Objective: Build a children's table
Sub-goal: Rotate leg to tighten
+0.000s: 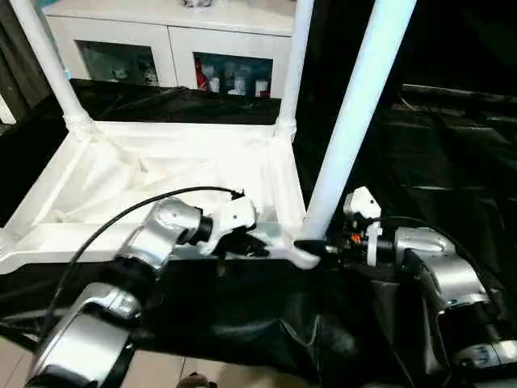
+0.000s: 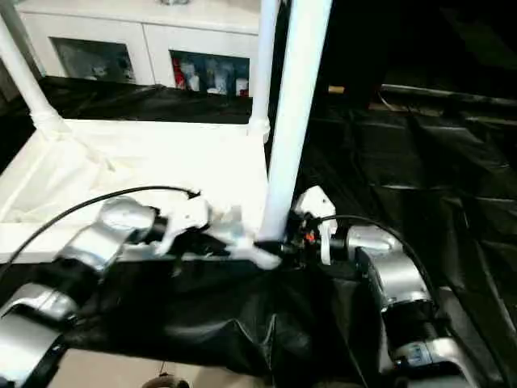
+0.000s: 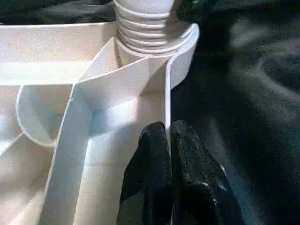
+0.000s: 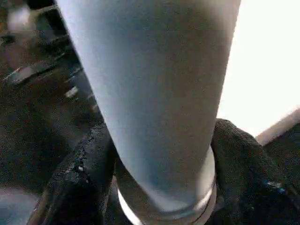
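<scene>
The white tabletop (image 1: 145, 174) lies upside down on a black cloth, ribbed side up. Two white legs (image 1: 48, 65) (image 1: 297, 56) stand upright in its far corner sockets. A third leg (image 1: 355, 105) rises from the near right corner socket, leaning to the right. My right gripper (image 1: 327, 246) is shut on this leg's lower end, with a black finger (image 4: 79, 173) on each side of the tube (image 4: 154, 93). My left gripper (image 3: 168, 129) is shut on the tabletop's thin rim wall (image 3: 167, 93) just beside that corner, below the leg's threaded base (image 3: 143, 28).
A white cabinet (image 1: 170, 40) with glass doors stands behind the work. The black cloth (image 1: 420, 162) covers the surface to the right and hangs over the near edge. A black cable (image 1: 105, 222) loops over my left forearm. Pale floor (image 1: 161, 372) shows below.
</scene>
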You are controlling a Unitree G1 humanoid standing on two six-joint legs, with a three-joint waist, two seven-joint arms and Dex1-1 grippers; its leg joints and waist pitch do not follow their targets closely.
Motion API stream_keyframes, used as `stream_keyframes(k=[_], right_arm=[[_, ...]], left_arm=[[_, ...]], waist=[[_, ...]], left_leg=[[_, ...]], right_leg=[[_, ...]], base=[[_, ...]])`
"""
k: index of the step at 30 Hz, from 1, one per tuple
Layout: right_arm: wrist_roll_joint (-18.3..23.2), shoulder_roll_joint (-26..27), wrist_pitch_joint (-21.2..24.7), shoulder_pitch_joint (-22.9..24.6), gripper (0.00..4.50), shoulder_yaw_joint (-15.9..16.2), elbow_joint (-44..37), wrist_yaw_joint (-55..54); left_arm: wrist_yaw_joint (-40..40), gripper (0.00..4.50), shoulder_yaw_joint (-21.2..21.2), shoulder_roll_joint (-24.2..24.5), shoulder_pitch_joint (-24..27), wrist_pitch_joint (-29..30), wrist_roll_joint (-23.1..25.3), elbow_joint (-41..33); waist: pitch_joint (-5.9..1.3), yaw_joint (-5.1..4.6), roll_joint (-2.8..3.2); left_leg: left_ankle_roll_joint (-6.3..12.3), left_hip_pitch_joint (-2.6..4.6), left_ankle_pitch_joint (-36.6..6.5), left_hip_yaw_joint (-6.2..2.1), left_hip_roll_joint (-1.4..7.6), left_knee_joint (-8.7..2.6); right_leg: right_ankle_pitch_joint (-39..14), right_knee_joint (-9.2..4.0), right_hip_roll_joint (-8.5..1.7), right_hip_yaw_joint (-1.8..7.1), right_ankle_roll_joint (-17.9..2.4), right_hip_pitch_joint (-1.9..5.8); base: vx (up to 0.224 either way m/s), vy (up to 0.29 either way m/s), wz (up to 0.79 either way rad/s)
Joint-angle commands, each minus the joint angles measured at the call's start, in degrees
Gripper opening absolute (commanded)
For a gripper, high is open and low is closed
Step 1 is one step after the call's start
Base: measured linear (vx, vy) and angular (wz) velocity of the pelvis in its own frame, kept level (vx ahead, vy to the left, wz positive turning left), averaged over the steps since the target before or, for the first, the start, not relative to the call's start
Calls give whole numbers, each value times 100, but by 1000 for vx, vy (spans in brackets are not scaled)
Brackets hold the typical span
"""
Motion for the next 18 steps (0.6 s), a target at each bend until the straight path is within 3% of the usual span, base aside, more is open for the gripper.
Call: stream_keyframes(k=[1,3,4,5,7,8,9,10,11,13,14,17,18], right_arm=[[-219,416,212,188,266,-92,293,-1218],[-289,765,340,201,266,-247,361,-2023],[-324,894,375,191,266,-282,390,-2298],[-343,1006,408,174,266,-312,416,-2514],[-376,1380,416,46,266,-326,548,-3010],[-375,1421,420,25,266,-322,565,-3043],[-372,1512,426,-27,266,-309,606,-3093],[-452,1606,354,-122,266,-247,659,-3152],[-459,1607,343,-126,266,-241,660,-3152],[-500,1590,182,-189,266,-149,640,-2965],[-496,1585,175,-193,322,-147,636,-2946],[-286,1322,148,-288,358,-155,439,-2314],[-286,1322,148,-288,372,-155,439,-2314]], left_arm=[[1327,0,305,-339,-400,316,100,342],[1937,0,410,-614,-595,516,94,607],[2145,0,454,-719,-668,578,77,706],[2320,0,485,-803,-728,610,72,785],[2703,0,539,-1062,-912,625,49,1005],[2736,0,541,-1089,-934,616,47,1029],[2795,0,541,-1148,-983,585,42,1086],[2755,0,528,-1218,-1073,521,62,1205],[2752,0,525,-1219,-1076,515,66,1210],[2608,0,451,-1197,-1120,396,143,1266],[2591,0,446,-1193,-1120,391,146,1265],[1972,0,289,-959,-1000,132,191,1157],[1972,0,289,-959,-1000,132,191,1157]], waist=[[-321,-63,-3],[-324,-126,2],[-329,-134,2],[-323,-177,46],[-327,-220,33],[-307,-247,91],[-334,-272,57],[-338,-263,85],[-321,-278,94],[-324,-300,82],[-319,-299,87],[-329,-295,65],[-332,-307,60]], left_leg=[[-128,162,-2068,-103,137,-425],[-215,165,-2210,-146,127,-440],[-212,172,-2237,-154,125,-444],[-193,170,-2309,-161,133,-465],[-155,153,-2393,-176,131,-486],[-151,182,-2549,-179,124,-495],[-114,174,-2537,-191,105,-489],[-80,173,-2478,-185,102,-491],[-38,193,-2474,-169,95,-486],[-2,175,-2478,-171,95,-490],[25,180,-2468,-166,104,-493],[87,149,-2391,-163,110,-500],[110,101,-2274,-167,112,-512]], right_leg=[[-2895,-620,-373,241,-815,152],[-3323,-694,-381,199,-564,152],[-3313,-706,-376,188,-546,157],[-3160,-732,-363,179,-577,165],[-2978,-734,-360,157,-618,196],[-3007,-769,-355,147,-628,165],[-2983,-768,-360,125,-614,213],[-2925,-773,-370,137,-623,214],[-2881,-800,-359,155,-656,166],[-2842,-790,-359,159,-681,188],[-2777,-783,-363,170,-723,180],[-2629,-749,-368,182,-780,214],[-2542,-728,-367,184,-779,255]], base=[[-53,3,-4],[0,0,0],[0,0,0],[0,0,0],[0,0,0],[0,0,0],[0,0,0],[0,0,0],[0,0,0],[0,0,0],[0,0,0],[0,0,0],[0,0,0]])
